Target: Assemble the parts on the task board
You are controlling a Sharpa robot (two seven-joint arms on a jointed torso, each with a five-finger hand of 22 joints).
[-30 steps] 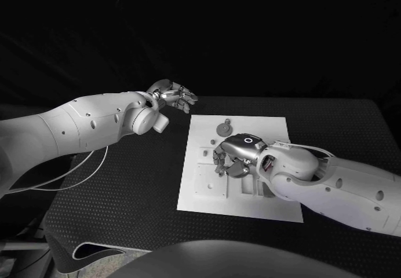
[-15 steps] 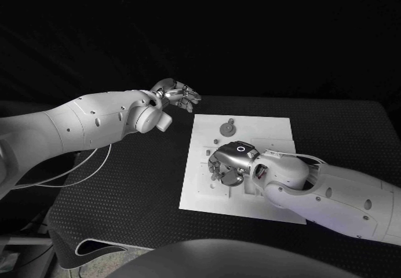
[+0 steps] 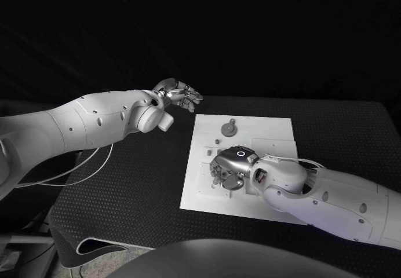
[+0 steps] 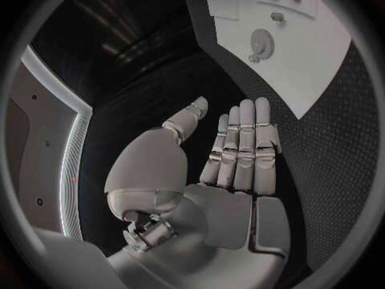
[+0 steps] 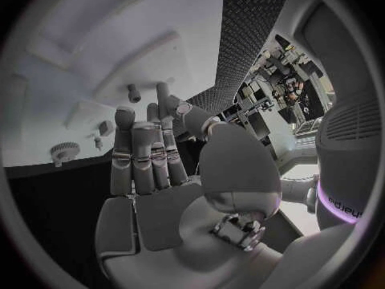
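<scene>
The white task board [image 3: 242, 197] is lying mid-counter [image 3: 117, 191], carrying small grey parts, among them a round geared piece [image 3: 230, 125] near its far edge. The right hand [image 3: 230, 168] is hovering over the board's middle, fingers curled, holding something small. It has been sliding toward the board's near-left side. The left hand [image 3: 177, 94] is staying open off the board's far-left corner.

No words, labels, brands or numbers are legible on the task board [image 3: 272, 130] or the table [image 3: 134, 174]; the letters "harpa" are legible on an arm.

right hand [image 3: 230, 165] over task board [image 3: 268, 128]
</scene>
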